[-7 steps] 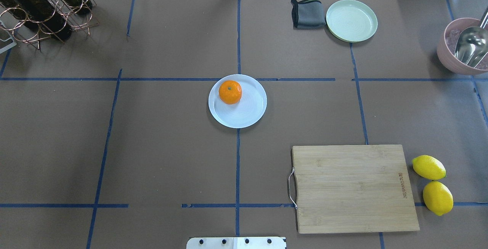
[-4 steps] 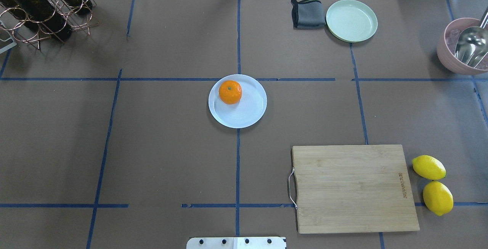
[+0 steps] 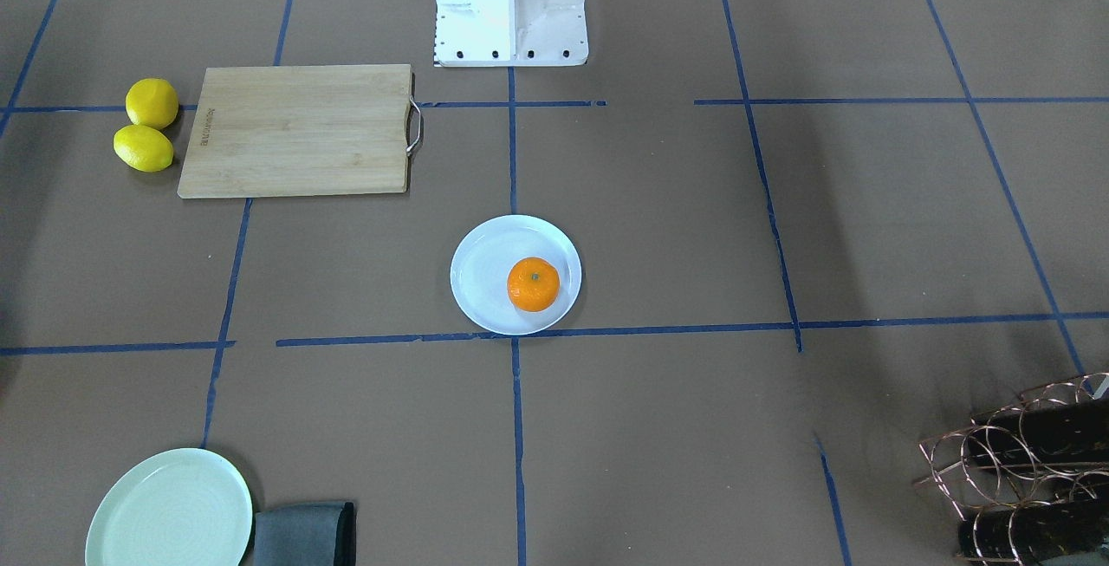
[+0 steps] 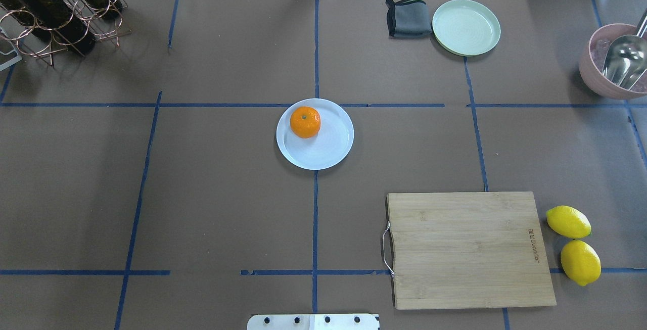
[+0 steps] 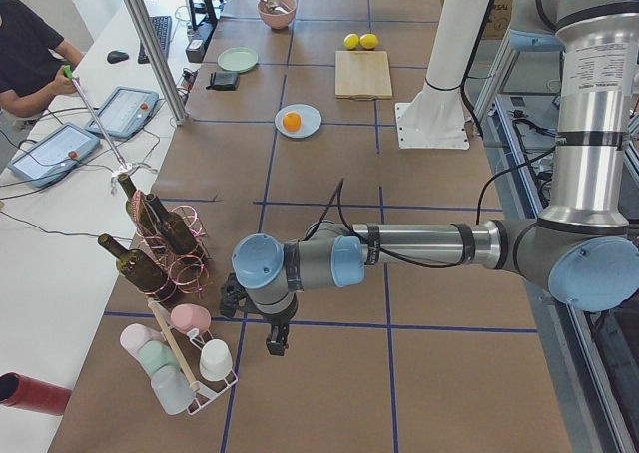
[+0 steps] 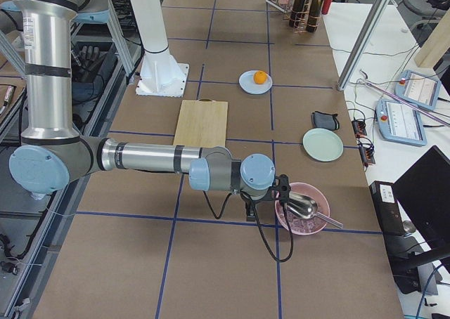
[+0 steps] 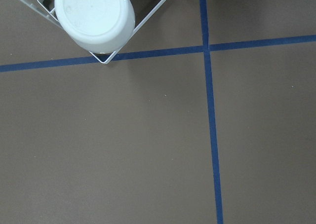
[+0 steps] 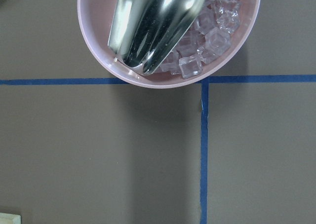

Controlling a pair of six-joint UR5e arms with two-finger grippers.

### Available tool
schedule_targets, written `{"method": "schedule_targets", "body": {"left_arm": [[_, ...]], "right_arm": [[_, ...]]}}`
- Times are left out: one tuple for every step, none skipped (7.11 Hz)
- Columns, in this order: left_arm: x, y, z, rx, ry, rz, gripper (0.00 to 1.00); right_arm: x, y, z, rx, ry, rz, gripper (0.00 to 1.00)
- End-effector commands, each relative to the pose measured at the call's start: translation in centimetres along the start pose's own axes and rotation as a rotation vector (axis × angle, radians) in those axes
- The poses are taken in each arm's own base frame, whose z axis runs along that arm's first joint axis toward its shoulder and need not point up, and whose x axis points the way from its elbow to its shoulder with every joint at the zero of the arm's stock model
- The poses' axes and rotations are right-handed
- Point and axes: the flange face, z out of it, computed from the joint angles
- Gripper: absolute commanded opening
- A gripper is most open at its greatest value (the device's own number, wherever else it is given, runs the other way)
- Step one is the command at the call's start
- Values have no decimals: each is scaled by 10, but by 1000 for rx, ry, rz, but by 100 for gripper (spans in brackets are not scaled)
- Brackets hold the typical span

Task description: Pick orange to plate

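The orange (image 4: 305, 122) rests on the pale bluish-white plate (image 4: 331, 150) at the table's middle, toward the plate's far-left part. The front-facing view shows the same orange (image 3: 533, 283) on that plate (image 3: 482, 276). No gripper appears in the overhead or front-facing views. In the exterior left view, my left gripper (image 5: 275, 345) hangs far from the plate, over the table's left end beside a cup rack. In the exterior right view, my right gripper (image 6: 251, 211) hangs at the table's right end next to a pink bowl. Both are open.
A wooden cutting board (image 4: 470, 249) lies front right with two lemons (image 4: 568, 221) beside it. A mint-green plate (image 4: 466, 27) and grey cloth (image 4: 407, 17) sit far right. A pink bowl (image 8: 98, 51) holds ice and a metal scoop (image 8: 153, 21). A bottle rack (image 4: 55, 11) stands far left.
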Motion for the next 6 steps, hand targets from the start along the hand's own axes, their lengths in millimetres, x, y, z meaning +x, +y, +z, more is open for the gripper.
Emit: {"method": "schedule_targets", "body": {"left_arm": [[0,0,0,1,1,1,100],[1,-1,-1,2,2,2,100],[1,-1,-1,2,2,4,100],[0,-2,-1,2,0,2,100],[1,-4,-2,4,0,5,100],[2,-5,-3,6,-1,5,100]], "right_arm": [[-3,-1,-4,2,45,-7,100],[-2,-1,-7,8,62,-7,100],[0,-1,-7,9,97,-10,100],[3,-1,-7,8,126,-14,100],[4,-1,-7,6,140,-13,100],[6,-1,-8,1,148,0,100]]}}
